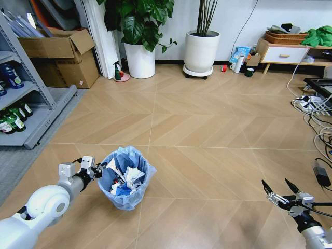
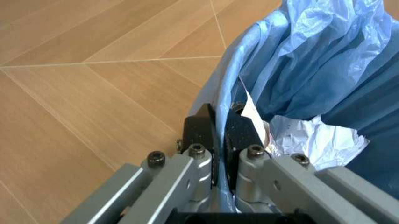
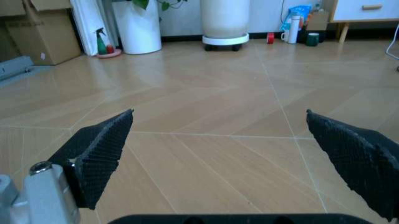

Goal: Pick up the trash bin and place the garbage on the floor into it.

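The rim of the trash bin point(image 1: 126, 179), lined with a crinkled light-blue bag, is pinched by the left end effector point(image 1: 99, 169) on the robot's left, its black fingers point(image 2: 201, 133) pressed together on the plastic. Crumpled white and blue garbage point(image 1: 124, 179) is seen inside the bin. Farther right, the right end effector point(image 1: 280, 190) is held spread apart above the bare chevron floor point(image 1: 207, 129)

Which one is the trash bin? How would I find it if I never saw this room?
Look at the wide tan wooden floor, then near its front left, where the left gripper pinches a rim. That is the trash bin: small, round, lined with a crinkly light-blue bag and stuffed with crumpled paper, unlike the tall white plant pots by the wall.
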You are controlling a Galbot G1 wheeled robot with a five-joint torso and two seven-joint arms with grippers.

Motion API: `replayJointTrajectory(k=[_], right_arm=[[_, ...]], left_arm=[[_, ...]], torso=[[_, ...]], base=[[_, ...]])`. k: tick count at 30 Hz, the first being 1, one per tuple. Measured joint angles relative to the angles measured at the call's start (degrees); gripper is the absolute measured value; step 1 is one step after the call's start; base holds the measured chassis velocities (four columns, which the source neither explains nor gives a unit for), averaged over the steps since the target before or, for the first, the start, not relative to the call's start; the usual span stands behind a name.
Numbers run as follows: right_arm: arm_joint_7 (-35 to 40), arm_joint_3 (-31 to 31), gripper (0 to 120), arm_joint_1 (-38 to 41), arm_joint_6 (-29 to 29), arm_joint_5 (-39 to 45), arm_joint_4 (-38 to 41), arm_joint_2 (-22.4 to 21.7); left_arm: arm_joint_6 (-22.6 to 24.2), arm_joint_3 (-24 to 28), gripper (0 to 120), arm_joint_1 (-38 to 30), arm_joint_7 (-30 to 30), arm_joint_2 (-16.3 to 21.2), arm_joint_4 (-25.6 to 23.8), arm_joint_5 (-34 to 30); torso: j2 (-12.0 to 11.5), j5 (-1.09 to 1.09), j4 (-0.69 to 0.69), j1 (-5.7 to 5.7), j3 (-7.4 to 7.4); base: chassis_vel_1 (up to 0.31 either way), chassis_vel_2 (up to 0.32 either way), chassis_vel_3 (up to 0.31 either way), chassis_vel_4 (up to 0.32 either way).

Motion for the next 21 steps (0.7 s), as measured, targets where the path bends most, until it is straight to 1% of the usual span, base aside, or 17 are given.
replayJointTrajectory(k=[14, 17, 18, 19, 20, 21], right_arm=[[0.0, 0.0, 100, 0.0, 0.0, 0.0, 0.0, 0.0], [0.0, 0.0, 100, 0.0, 0.0, 0.0, 0.0, 0.0], [0.0, 0.0, 100, 0.0, 0.0, 0.0, 0.0, 0.0], [0.0, 0.0, 100, 0.0, 0.0, 0.0, 0.0, 0.0], [0.0, 0.0, 100, 0.0, 0.0, 0.0, 0.0, 0.0], [0.0, 0.0, 100, 0.0, 0.0, 0.0, 0.0, 0.0]], left_arm=[[0.0, 0.0, 0, 0.0, 0.0, 0.0, 0.0, 0.0], [0.0, 0.1, 0, -0.3, 0.0, -0.2, 0.6, 0.0], [-0.2, 0.2, 0, -0.5, 0.0, -0.4, 1.2, 0.1], [-0.6, 0.6, 0, -1.5, -0.5, -1.2, 3.6, 0.5], [-0.6, 0.6, 0, -1.5, -0.5, -1.2, 3.6, 0.5], [-1.0, 0.9, 0, -2.3, -0.9, -1.8, 5.6, 0.8]], torso=[[0.0, 0.00, 0.00, 0.00, 0.00], [0.0, 0.00, 0.00, 0.00, 0.00], [0.0, 0.01, 0.00, 0.00, 0.00], [0.0, 0.01, 0.00, 0.00, 0.00], [0.0, 0.01, 0.00, 0.00, 0.00], [0.0, -0.02, 0.00, 0.00, 0.00]], base=[[0.000, 0.000, 0.000, 0.000], [0.000, 0.000, 0.000, 0.000], [0.000, 0.000, 0.000, 0.000], [0.000, 0.000, 0.000, 0.000], [0.000, 0.000, 0.000, 0.000], [0.000, 0.000, 0.000, 0.000]])
